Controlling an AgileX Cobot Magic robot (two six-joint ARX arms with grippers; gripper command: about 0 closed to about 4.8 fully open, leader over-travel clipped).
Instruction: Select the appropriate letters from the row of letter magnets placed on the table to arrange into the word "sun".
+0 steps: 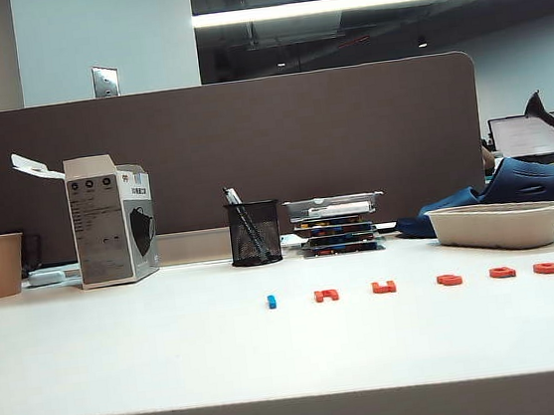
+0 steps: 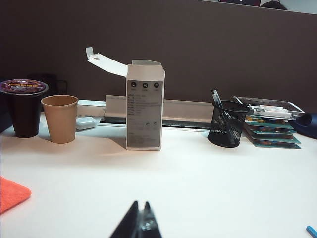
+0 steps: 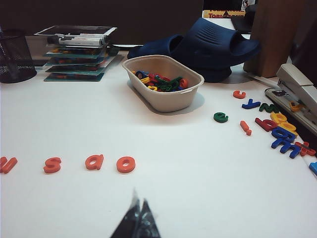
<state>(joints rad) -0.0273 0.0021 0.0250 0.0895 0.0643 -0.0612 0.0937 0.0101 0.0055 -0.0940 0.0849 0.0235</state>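
I see the white table (image 1: 126, 375) carrying the row of letter magnets (image 1: 411, 283), ahead of both closed jaws.

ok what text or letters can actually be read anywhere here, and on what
"s" – orange-red magnet in the row on the table
"a" – orange-red magnet beside it
"o" – orange-red magnet at the row's end
"e" – green magnet near the tray
"TOBL..." – box at the back, cut off
White carton: print too small to read
Dark cup's lid: blurred
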